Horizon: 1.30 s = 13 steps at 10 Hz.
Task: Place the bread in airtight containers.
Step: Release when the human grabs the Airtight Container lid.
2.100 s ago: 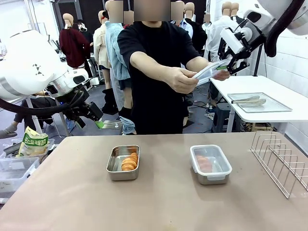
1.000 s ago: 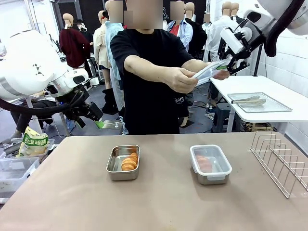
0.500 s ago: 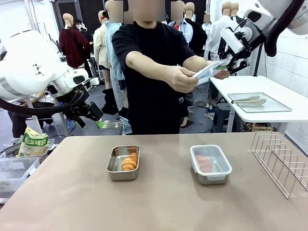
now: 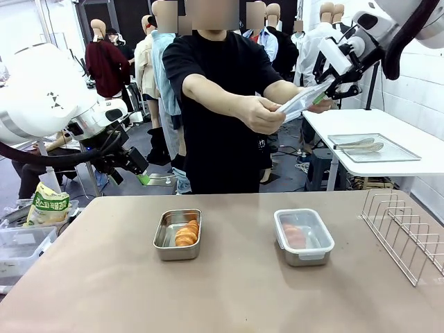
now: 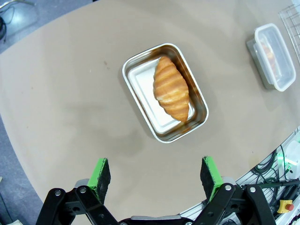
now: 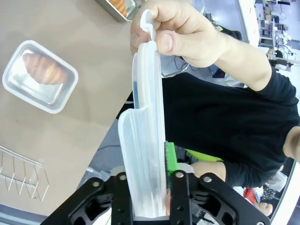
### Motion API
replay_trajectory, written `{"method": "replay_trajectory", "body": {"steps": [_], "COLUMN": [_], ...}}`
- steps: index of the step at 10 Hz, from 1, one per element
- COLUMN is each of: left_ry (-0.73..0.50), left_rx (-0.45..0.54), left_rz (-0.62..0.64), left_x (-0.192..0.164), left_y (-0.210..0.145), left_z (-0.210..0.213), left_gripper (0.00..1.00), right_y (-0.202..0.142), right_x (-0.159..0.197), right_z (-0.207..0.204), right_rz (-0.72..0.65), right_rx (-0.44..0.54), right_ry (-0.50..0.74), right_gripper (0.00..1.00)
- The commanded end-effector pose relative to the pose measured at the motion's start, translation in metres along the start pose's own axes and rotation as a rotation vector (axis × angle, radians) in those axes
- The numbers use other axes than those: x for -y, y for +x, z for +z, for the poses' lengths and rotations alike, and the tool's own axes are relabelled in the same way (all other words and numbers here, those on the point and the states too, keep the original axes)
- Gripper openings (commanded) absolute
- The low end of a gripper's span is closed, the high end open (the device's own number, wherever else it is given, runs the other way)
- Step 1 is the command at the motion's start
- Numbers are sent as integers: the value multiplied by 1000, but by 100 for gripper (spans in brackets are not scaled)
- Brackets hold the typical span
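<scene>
One croissant lies in an uncovered steel container on the table. A second croissant shows through the clear lid of the other container. High at the right, a loose clear lid stands between the fingers of my right gripper. One green pad rests against it and the other finger is hidden behind it. The person's hand pinches the lid's far end. My left gripper hangs open to the left of the uncovered container.
A wire rack stands at the table's right edge. A white side table carries a flat steel tray with tongs. A snack bag and a clear plastic box sit off the table's left side.
The right gripper's fingers have shifted slightly around the lid, which the person still holds. The left arm and both containers have stayed put.
</scene>
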State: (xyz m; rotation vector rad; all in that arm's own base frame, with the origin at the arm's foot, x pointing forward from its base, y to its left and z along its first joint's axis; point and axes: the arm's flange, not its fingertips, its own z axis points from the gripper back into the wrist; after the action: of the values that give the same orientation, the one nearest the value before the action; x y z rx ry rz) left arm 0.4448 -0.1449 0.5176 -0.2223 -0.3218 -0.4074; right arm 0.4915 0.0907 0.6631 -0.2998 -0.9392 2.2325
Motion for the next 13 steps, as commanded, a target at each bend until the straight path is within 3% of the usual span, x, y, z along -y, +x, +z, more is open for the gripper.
{"method": "replay_trajectory", "body": {"steps": [1, 3, 8, 9, 10, 11, 13], "left_ry": [2, 2, 2, 2, 2, 2, 2], "left_rx": [3, 3, 3, 3, 3, 3, 3], "left_rz": [1, 1, 1, 1, 1, 1, 1], "left_x": [-1, -1, -1, -1, -1, -1, -1], "left_y": [1, 1, 1, 1, 1, 1, 1], "left_z": [1, 1, 1, 1, 1, 1, 1], "left_gripper": [100, 100, 100, 100, 100, 100, 100], "right_y": [1, 0, 1, 0, 2, 1, 1], "right_x": [0, 0, -4, -5, -8, -3, -3], "right_z": [0, 1, -10, -18, -39, -10, -10], "right_rz": [14, 18, 48, 70, 194, 43, 43], "right_rx": [-19, -20, -32, -28, -18, -21, -21], "right_ry": [-9, -4, 68, 118, 279, 62, 62], "right_gripper": [69, 100, 100, 100, 100, 100, 100]}}
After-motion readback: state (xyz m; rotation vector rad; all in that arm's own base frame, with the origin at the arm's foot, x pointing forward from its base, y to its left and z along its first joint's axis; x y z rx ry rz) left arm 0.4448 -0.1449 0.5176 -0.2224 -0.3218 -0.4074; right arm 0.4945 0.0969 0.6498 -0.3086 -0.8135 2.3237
